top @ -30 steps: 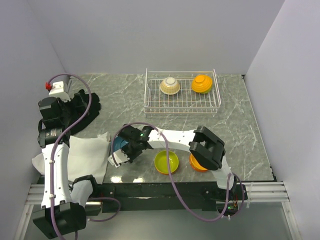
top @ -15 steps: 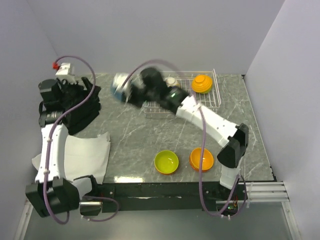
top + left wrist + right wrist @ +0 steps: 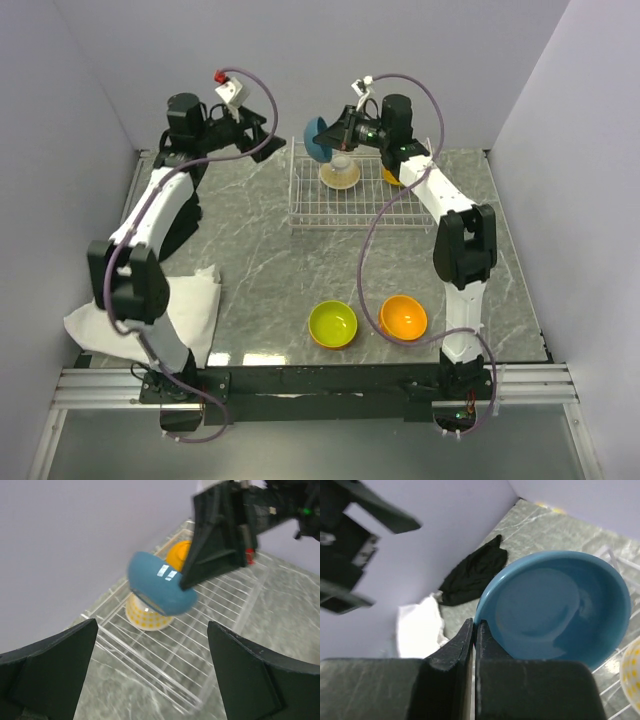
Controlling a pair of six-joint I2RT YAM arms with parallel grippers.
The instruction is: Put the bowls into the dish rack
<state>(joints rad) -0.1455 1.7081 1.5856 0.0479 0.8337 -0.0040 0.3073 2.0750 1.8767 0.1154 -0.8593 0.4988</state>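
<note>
My right gripper [image 3: 340, 133] [image 3: 475, 626] is shut on the rim of a teal-blue bowl [image 3: 319, 140] [image 3: 555, 607] [image 3: 157, 587], held tilted in the air over the back left of the dish rack [image 3: 365, 216] [image 3: 200, 647]. In the rack, below it, sits a white patterned bowl [image 3: 340, 173] [image 3: 147, 621]. An orange bowl [image 3: 391, 178] [image 3: 177, 555] beside it is mostly hidden by the arm. My left gripper [image 3: 268, 135] [image 3: 151, 626] hovers open and empty just left of the rack, facing the teal bowl. A lime green bowl [image 3: 333, 324] and another orange bowl [image 3: 403, 317] rest upright near the front edge.
A white cloth [image 3: 175, 310] [image 3: 420, 622] lies at the front left. A black cloth [image 3: 185, 218] [image 3: 475, 572] lies at the left, partly behind the left arm. Walls close in the back and both sides.
The right arm has carried the teal bowl from low at the table's front up to the back, over the rack. The left arm has swung from the far left toward the rack.
</note>
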